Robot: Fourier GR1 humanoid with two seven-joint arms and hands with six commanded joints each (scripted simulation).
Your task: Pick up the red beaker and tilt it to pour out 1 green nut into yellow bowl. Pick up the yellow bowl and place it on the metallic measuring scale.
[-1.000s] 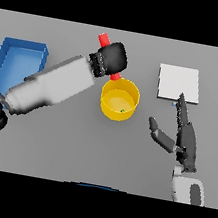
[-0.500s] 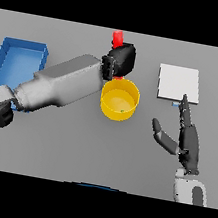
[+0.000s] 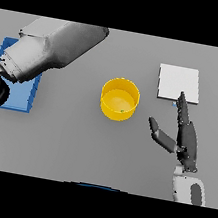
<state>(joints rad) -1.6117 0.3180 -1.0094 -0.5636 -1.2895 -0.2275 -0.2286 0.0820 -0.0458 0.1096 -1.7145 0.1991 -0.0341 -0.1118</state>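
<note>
We see the yellow bowl [image 3: 119, 99] standing upright on the grey table [image 3: 75, 140], near the middle of the head view. Something small and dark sits at its inner wall on the near right side; we cannot tell whether it is the green nut. The metallic measuring scale [image 3: 179, 83], a pale square plate, lies flat on the table to the right of the bowl and a little farther back, well apart from it.

The right hand [image 3: 184, 137] is released: its fingers are stretched out straight, pointing away toward the scale, with the thumb spread out to the left toward the bowl. The longest fingertip overlaps the near edge of the scale in this view; we cannot tell whether it touches the plate. The hand holds nothing and is clear of the bowl.

The left arm [image 3: 53, 50] reaches diagonally from the left edge up to the top of the scene, where it is cut off. The left hand and the red beaker are out of sight. Partly covered by this arm, a blue tray [image 3: 19, 95] lies at the table's left side.
</note>
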